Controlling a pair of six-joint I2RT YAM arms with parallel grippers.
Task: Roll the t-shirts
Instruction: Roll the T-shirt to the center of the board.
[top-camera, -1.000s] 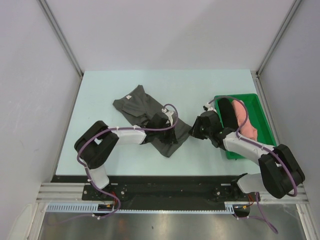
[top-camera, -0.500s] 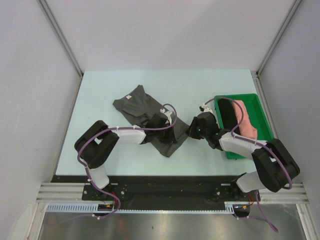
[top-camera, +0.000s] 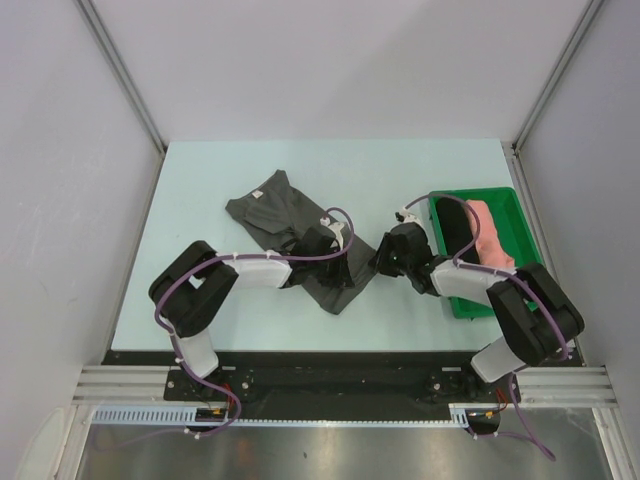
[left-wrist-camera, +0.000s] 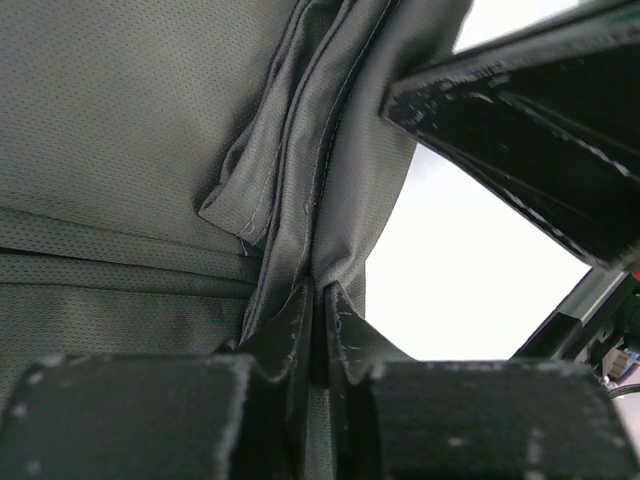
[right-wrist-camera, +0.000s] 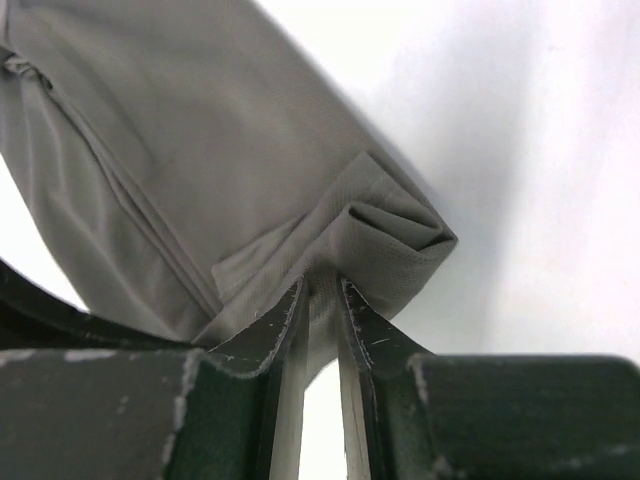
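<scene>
Tools engaged on the last unrolled garment. With its jaws almost together, the left tool (left-wrist-camera: 318, 322) pinches a bunched fold along an edge of the charcoal-grey t-shirt (top-camera: 272, 208). With its jaws only narrowly apart, the right tool (right-wrist-camera: 320, 295) is closing on a folded corner of the same cloth at its near right end. The shirt lies crumpled and partly folded on the pale surface (top-camera: 200, 190), between the two arms, with its white neck label (top-camera: 257, 193) toward the far left; no roll is formed in it yet. To the right, the green tray (top-camera: 483, 192) holds a black roll (top-camera: 455, 228) and a salmon-pink roll (top-camera: 492, 240) side by side. Judged progress: two shirts are rolled and stowed, and one is not. The work left appears to be straightening the grey shirt, rolling it from one end, and setting it in the tray.
</scene>
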